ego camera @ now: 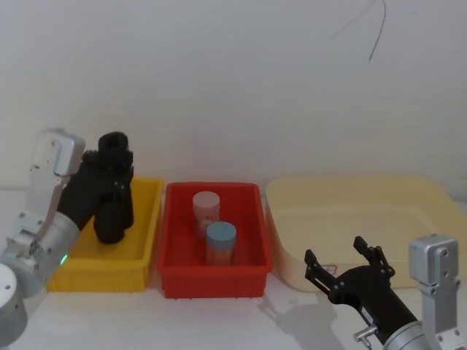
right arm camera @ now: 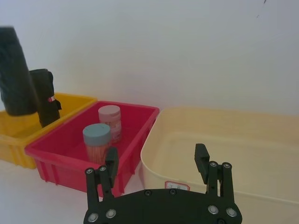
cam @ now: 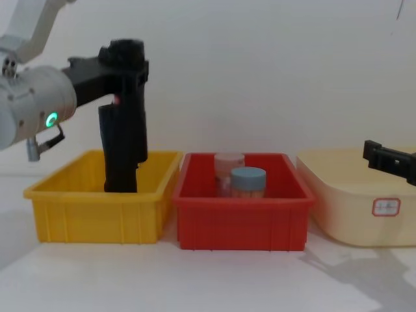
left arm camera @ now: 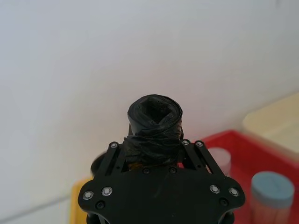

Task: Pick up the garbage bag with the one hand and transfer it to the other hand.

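Note:
The garbage bag (left arm camera: pixel 154 119) is a black roll standing upright, clamped between the fingers of my left gripper (left arm camera: pixel 154 144). In the head view the left gripper (ego camera: pixel 117 171) holds the bag (ego camera: pixel 114 144) above the yellow bin (ego camera: pixel 102 264) at the left. The chest view shows the bag (cam: pixel 128 52) and the left gripper (cam: pixel 127 75) above that bin (cam: pixel 97 214). A second black roll (cam: pixel 119 166) stands in the bin just below. My right gripper (ego camera: pixel 334 249) hangs open and empty at the lower right, in front of the cream tub (ego camera: pixel 350 197).
A red bin (ego camera: pixel 211 281) between the yellow bin and the cream tub holds a pink-lidded jar (ego camera: pixel 206 208) and a blue-lidded jar (ego camera: pixel 220 244). A white wall rises behind the bins. Bare white table lies in front of them.

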Tool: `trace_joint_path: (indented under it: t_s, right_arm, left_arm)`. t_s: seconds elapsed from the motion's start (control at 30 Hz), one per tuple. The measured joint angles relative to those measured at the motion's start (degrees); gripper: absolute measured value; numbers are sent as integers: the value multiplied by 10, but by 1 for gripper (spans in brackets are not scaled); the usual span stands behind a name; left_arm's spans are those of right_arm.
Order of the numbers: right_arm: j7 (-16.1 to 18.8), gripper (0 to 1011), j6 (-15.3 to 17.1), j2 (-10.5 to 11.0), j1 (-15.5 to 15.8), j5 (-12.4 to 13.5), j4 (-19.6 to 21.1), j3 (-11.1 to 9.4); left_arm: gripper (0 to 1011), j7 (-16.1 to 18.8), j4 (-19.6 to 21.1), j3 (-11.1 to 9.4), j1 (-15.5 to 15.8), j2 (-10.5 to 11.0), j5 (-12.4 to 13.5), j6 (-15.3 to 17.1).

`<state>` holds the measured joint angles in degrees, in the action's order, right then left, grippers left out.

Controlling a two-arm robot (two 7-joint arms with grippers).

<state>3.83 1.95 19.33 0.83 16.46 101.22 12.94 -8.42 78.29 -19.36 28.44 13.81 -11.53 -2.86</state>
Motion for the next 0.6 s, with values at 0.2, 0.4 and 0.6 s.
trace_joint_path:
  t_s: [0.2, 0.4, 0.6]
  right_arm:
    - [0, 1000, 0, 0, 0, 0, 0, 0]
    - [0, 1000, 0, 0, 0, 0, 0, 0]
    - [0, 1000, 0, 0, 0, 0, 0, 0]
  left_arm:
    - [371, -29, 13, -6, 15, -2, -6, -5]
    - [371, -62, 16, -16, 30, -8, -16, -8]
    - [371, -97, 11, -30, 47, -21, -28, -9]
